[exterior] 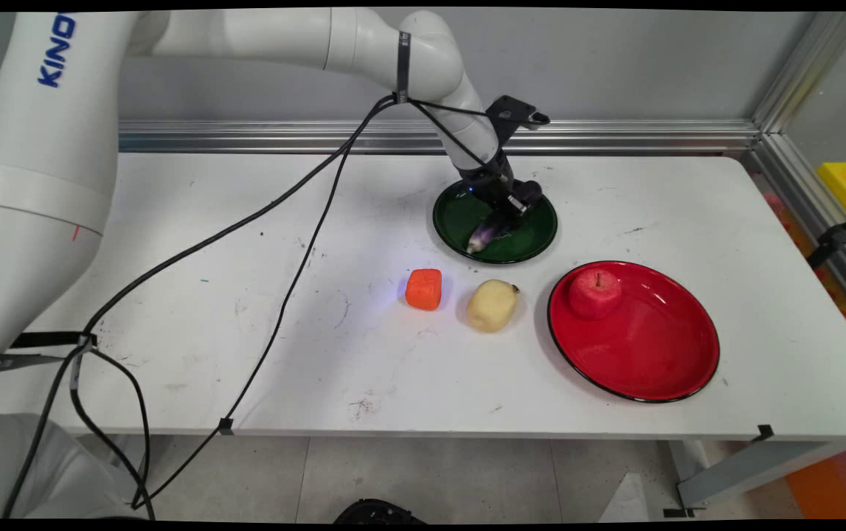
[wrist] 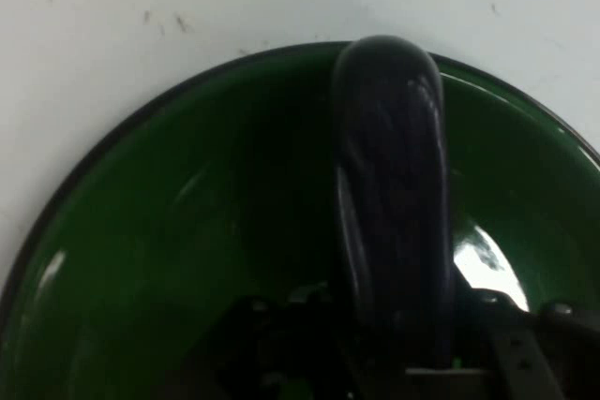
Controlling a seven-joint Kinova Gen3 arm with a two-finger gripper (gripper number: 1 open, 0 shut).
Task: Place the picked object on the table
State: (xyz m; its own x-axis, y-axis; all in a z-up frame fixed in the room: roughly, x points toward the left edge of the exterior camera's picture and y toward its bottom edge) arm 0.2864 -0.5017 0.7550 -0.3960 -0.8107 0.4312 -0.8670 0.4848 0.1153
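Where the black two-finger gripper (exterior: 500, 216) comes down at a slant, it sits low over the round dark-green glossy plate (exterior: 458, 220), at the far part of the white table (exterior: 245, 346).

Object at the gripper: a small dark-purple eggplant with a pale stem end (exterior: 483, 235). It lies inside the green plate, directly under the gripper. Its pale end points away from the gripper toward the plate's near-left rim.

Hand view: the eggplant (wrist: 394, 185) runs straight up the middle from the black linkage. Its rounded tip reaches almost to the plate's rim, and green plate floor (wrist: 187, 259) shows on both sides of it.

Gripper state: cannot tell. The eggplant is in line with the gripper and right against it, but neither view shows whether it is gripped or not. Whether it rests on the plate floor or hangs just off it is also unclear.

Other things, relative to the gripper:
- Orange rounded block, carrot-coloured (exterior: 424, 288): on the bare table, toward the camera and slightly left of the gripper, outside the green plate.
- Pale yellow potato-shaped piece (exterior: 491, 304): just beside the block, almost straight toward the camera from the gripper.
- Large round red plate (exterior: 651, 361): toward the camera and to the right, apart from the green plate.
- Red apple (exterior: 595, 293): in the red plate, at its far-left part.

Black cables (exterior: 282, 295) hang from the arm across the table, well left of the gripper.
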